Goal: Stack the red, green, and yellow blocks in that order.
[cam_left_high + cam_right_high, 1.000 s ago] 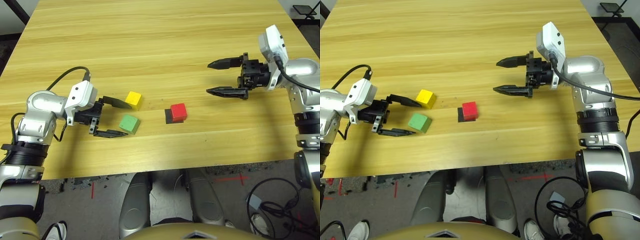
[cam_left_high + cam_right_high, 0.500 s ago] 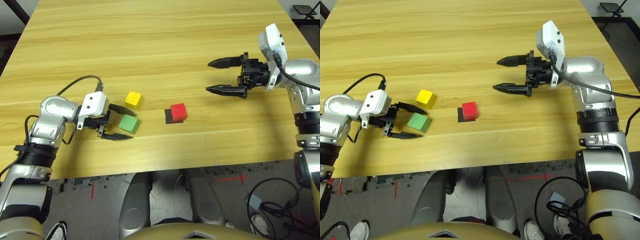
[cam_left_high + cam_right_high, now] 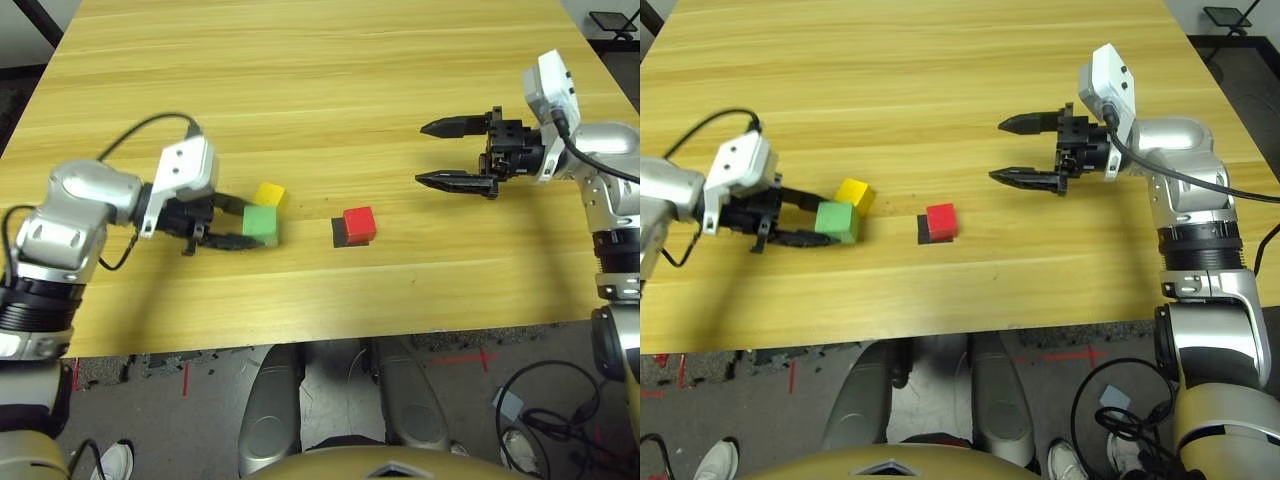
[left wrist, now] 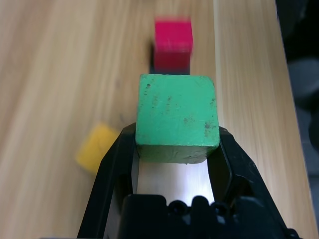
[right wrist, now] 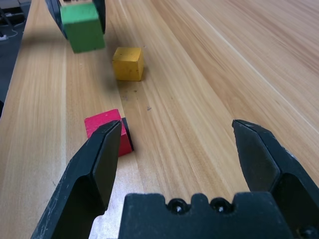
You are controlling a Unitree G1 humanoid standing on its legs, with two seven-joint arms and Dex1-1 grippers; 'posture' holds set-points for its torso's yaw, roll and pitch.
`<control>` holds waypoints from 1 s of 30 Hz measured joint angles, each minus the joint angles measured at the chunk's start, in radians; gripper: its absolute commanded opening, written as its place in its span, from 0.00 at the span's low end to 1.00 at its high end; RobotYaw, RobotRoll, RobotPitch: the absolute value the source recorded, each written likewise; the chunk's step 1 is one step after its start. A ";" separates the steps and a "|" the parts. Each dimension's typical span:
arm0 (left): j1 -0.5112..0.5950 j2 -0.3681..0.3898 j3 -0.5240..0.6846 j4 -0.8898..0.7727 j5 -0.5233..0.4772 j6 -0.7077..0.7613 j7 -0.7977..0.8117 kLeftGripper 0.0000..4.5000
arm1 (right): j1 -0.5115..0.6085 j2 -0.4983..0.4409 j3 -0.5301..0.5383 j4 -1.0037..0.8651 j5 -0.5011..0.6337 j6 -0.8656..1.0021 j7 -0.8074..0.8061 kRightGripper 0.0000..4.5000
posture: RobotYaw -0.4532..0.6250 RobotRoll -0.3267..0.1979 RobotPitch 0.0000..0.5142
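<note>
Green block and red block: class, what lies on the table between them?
Nothing but bare wood. In the left eye view, the green block, held in the left gripper, and the red block are separated by a bare stretch of table.

table [image 3: 320, 90]: pale wood with long straight grain in plank-like strips, smooth, a soft satin sheen
green block [image 4: 177, 117]: matt painted surface, flat colour, flecked with small dark scuffs and specks
red block [image 3: 359, 222]: matt, even colour, no shine
yellow block [image 5: 127, 63]: matt, plain faces, edges slightly dulled
black patch [image 3: 337, 233]: flat, matt, thin as tape or card
left tool [image 4: 174, 149]: black plastic fingers, smooth, faint gloss
right tool [image 5: 177, 154]: black plastic, smooth, dull sheen along the finger edges
forearms [image 3: 1180, 150]: silver metal look, polished, with white plastic housings
</note>
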 measured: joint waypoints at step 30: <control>-0.137 -0.301 -0.195 0.021 0.019 0.186 0.271 0.46 | 0.060 -0.013 0.068 -0.001 0.018 -0.115 0.222 1.00 | 0.53 0.62 0.57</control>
